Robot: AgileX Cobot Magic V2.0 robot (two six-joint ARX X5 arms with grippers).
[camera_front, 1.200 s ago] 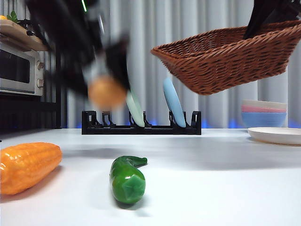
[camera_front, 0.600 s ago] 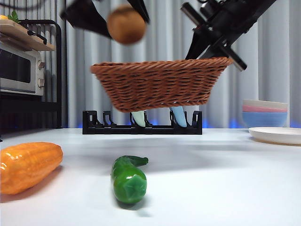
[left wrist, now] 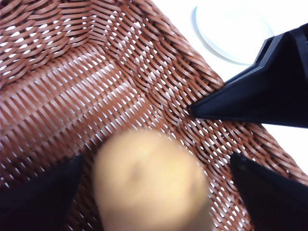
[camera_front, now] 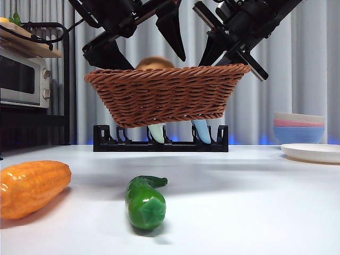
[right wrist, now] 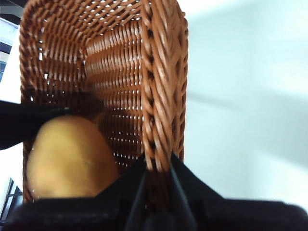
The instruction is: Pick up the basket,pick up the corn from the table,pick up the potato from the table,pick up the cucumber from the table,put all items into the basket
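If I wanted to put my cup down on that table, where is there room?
The widest bare patch of the table lies between the cucumber and the white plate, in front of the black dish rack. It is tighter between the corn and cucumber. The basket hangs overhead with both grippers busy there.

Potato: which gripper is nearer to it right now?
Left. The left gripper, jaws open, straddles the potato above the basket; the right gripper clamps the basket's rim beside it.

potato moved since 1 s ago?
Yes. The potato has gone right and up relative to the dish rack, now dropping into the basket.
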